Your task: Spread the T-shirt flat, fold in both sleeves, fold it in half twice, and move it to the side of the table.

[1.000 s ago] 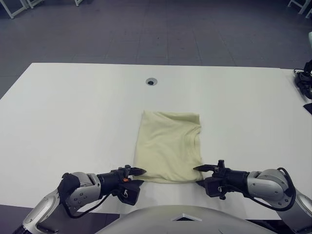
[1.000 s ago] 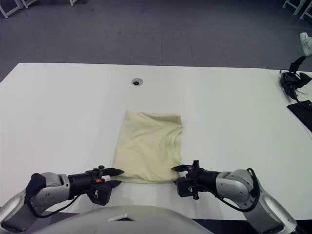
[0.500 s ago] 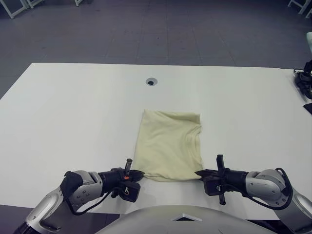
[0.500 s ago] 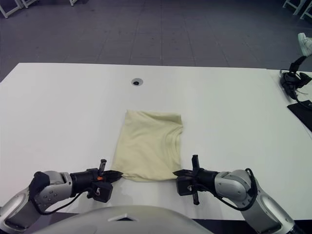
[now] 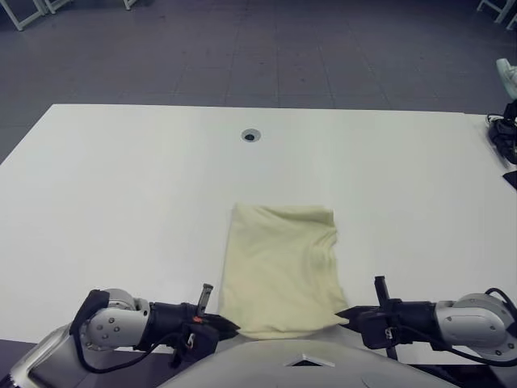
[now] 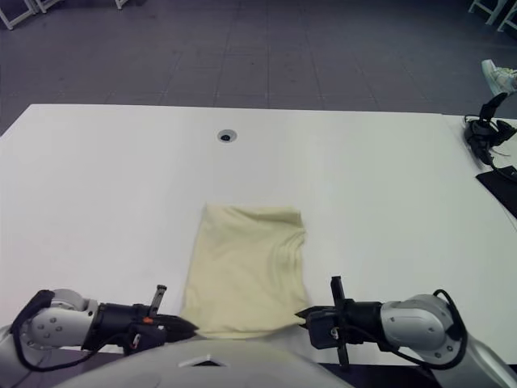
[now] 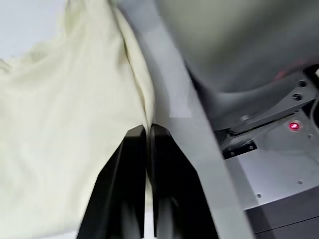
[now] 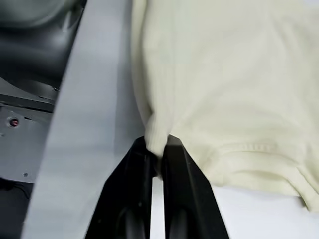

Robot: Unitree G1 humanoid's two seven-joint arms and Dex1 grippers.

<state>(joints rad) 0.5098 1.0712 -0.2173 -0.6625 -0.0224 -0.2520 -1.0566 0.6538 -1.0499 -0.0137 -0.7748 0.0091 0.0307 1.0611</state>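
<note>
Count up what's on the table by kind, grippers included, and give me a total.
T-shirt, pale yellow: 1
Grippers: 2, left gripper and right gripper, each shut on the T-shirt
Round port: 1
Black tangle of gear: 1
Flat black item: 1
Total: 6

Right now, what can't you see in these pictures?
Sleeves: in the head views, the top layer of the shirt covers whatever is folded in.
Dark gear at the right edge of the table: cut off by the picture edge in the head views.
Hole in the table: too small to see inside.
Shirt in the wrist views: runs past the edges beyond the left end effector and right end effector.
</note>
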